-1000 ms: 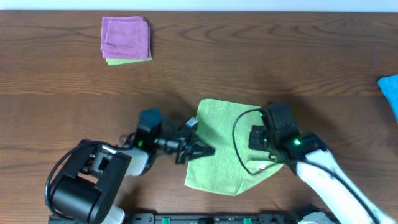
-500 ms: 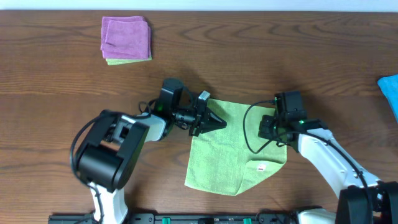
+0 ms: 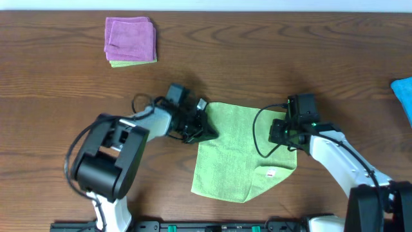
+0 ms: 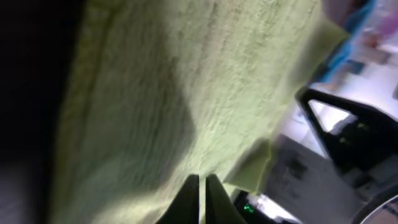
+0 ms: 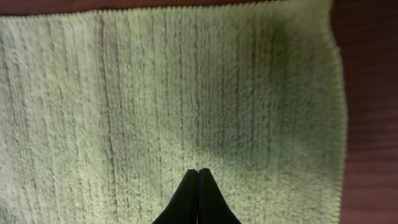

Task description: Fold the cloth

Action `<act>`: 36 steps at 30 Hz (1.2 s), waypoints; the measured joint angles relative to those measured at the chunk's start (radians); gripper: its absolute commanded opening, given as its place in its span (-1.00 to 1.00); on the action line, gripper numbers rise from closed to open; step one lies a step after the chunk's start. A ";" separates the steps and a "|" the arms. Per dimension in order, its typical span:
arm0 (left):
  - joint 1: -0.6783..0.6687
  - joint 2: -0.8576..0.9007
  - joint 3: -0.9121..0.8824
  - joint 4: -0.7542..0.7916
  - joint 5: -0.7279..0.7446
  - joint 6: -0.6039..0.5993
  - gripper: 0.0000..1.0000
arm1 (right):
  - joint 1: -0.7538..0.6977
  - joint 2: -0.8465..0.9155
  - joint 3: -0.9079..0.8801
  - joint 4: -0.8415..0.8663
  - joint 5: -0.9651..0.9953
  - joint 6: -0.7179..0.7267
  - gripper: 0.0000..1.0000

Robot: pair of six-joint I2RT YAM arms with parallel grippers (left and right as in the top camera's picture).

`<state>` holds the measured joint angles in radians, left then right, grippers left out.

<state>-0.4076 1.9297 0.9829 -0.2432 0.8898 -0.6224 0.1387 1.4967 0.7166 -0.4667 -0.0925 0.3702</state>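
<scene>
The cloth (image 3: 235,161) is thin, lime-green microfibre with a fine ribbed pile that shows clearly in the right wrist view (image 5: 155,93). It lies slightly right of centre at the near side of the table (image 3: 257,51). It is not a clean square: the near right corner is turned over, showing a small white tag (image 3: 270,173), and the left edge slants. The left gripper (image 3: 207,132) sits at the cloth's upper left edge with its fingers closed tip to tip (image 4: 200,186). The blurred wrist view does not show whether any fabric is nipped between them. The right gripper (image 3: 280,132) is at the upper right corner, also fully closed, its tips (image 5: 198,180) resting on the pile just inside the far and right hems and holding nothing. A purple cloth (image 3: 131,38), folded square, lies on a green one (image 3: 133,63) at the far left, well apart. A blue cloth (image 3: 403,96) shows at the right edge. Bare wood lies all around the green cloth, widest beyond its left edge. The table is dark brown with long grain, and a pale strip runs behind its far edge.
</scene>
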 measured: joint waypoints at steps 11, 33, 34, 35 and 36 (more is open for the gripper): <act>-0.073 -0.117 0.217 -0.289 -0.425 0.291 -0.85 | 0.000 0.042 0.000 0.066 -0.035 -0.047 -0.96; -0.153 0.098 0.387 -0.303 -0.673 0.374 -0.82 | -0.028 0.126 0.012 0.200 0.015 -0.101 -0.97; -0.153 0.106 0.387 -0.303 -0.674 0.375 -0.81 | -0.028 0.126 0.012 0.205 0.014 -0.102 -0.96; -0.153 0.111 0.387 -0.302 -0.674 0.377 -0.81 | -0.028 0.126 0.012 0.213 0.014 -0.104 -0.96; -0.153 0.113 0.387 -0.300 -0.678 0.377 -0.81 | -0.028 0.126 0.012 0.225 0.013 -0.105 -0.96</act>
<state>-0.5602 2.0426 1.3697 -0.5434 0.2115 -0.2455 0.1104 1.6230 0.7284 -0.2420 -0.0792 0.2657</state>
